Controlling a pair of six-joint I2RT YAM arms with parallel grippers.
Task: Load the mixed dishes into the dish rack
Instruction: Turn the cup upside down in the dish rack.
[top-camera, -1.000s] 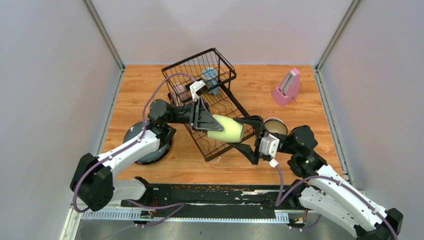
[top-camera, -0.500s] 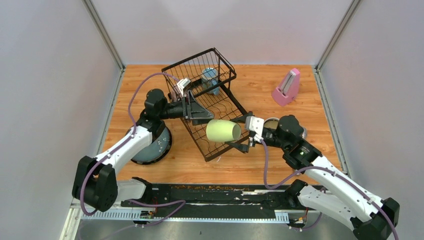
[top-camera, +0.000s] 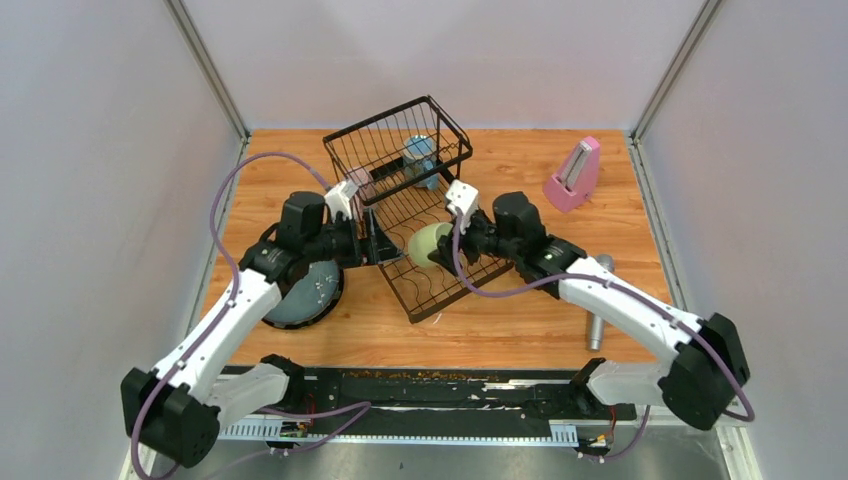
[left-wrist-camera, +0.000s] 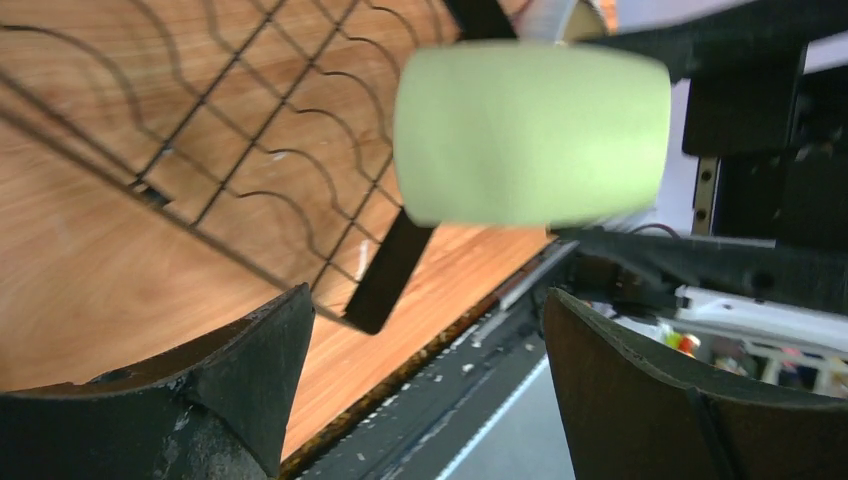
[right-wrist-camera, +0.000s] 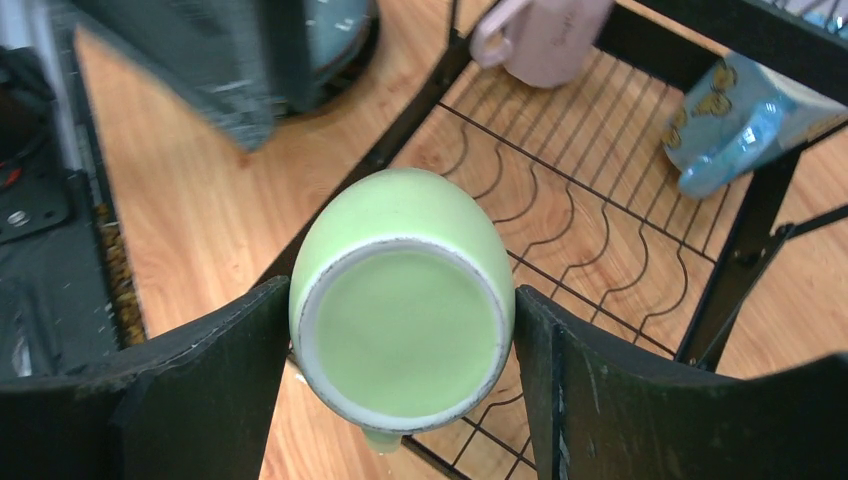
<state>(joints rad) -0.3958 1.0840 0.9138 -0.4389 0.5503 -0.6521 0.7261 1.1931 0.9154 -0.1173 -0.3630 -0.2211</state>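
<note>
My right gripper (top-camera: 436, 243) is shut on a pale-green mug (top-camera: 426, 243), held on its side above the low wavy tray of the black wire dish rack (top-camera: 398, 128). In the right wrist view the mug (right-wrist-camera: 405, 310) shows its base, with a finger pressed against each side. My left gripper (top-camera: 384, 244) stands open just left of the rack, apart from the mug (left-wrist-camera: 530, 130), with nothing between its fingers (left-wrist-camera: 250, 370). A blue mug (top-camera: 420, 155) and a pink mug (top-camera: 360, 183) lie in the rack's basket end. A dark speckled plate (top-camera: 300, 297) lies under the left arm.
A pink metronome (top-camera: 573, 175) stands at the back right. A silver-grey microphone (top-camera: 596, 305) lies on the table right of the rack, beside the right arm. The rack sits at an angle across the middle of the wooden table (top-camera: 520, 330).
The left gripper opened, let go of the green mug and drew back to the left. The right arm carried the mug up and leftward over the rack's tray.
</note>
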